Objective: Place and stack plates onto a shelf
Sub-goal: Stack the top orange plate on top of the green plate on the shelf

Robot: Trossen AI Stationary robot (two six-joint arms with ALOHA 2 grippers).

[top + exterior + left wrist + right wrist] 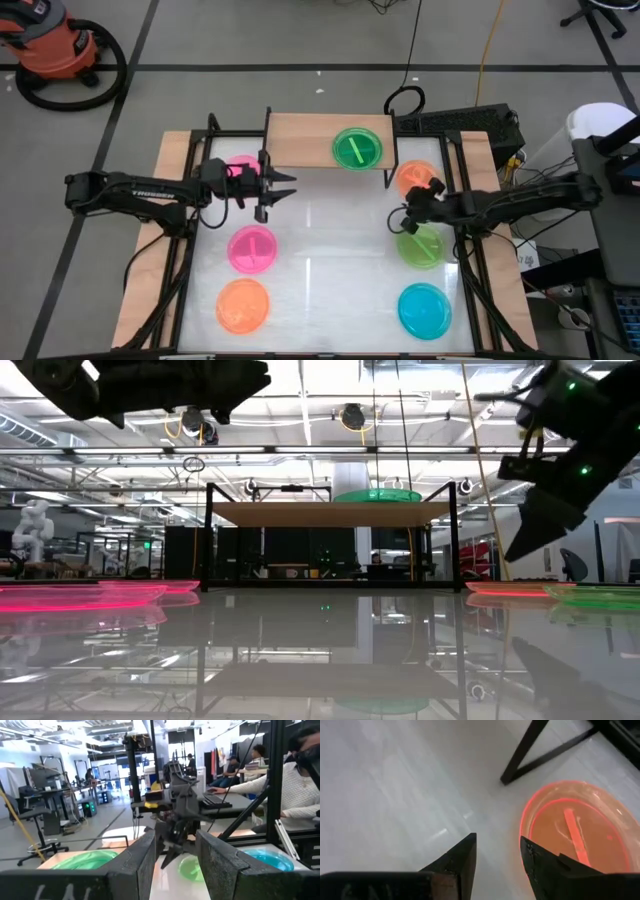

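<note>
- right gripper open, empty, orange plate just beside its fingertips.
- plate looks light, stiff, slick; pinch its raised rim.
- left gripper open, empty.

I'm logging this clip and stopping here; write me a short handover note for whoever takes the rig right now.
Left claw: open, empty, raised just in front of the shelf's left end, beside a pink plate.
Right claw: open, empty, pointing down next to the round translucent orange plastic plate by the shelf's right legs.
Done: two stacked round translucent plastic plates, green on top of blue, lie on the small light-wood shelf.
Left: six plates on the white tabletop. Left side: two pink, one orange. Right side: orange, green, blue. All still need shelving and stacking.
</note>
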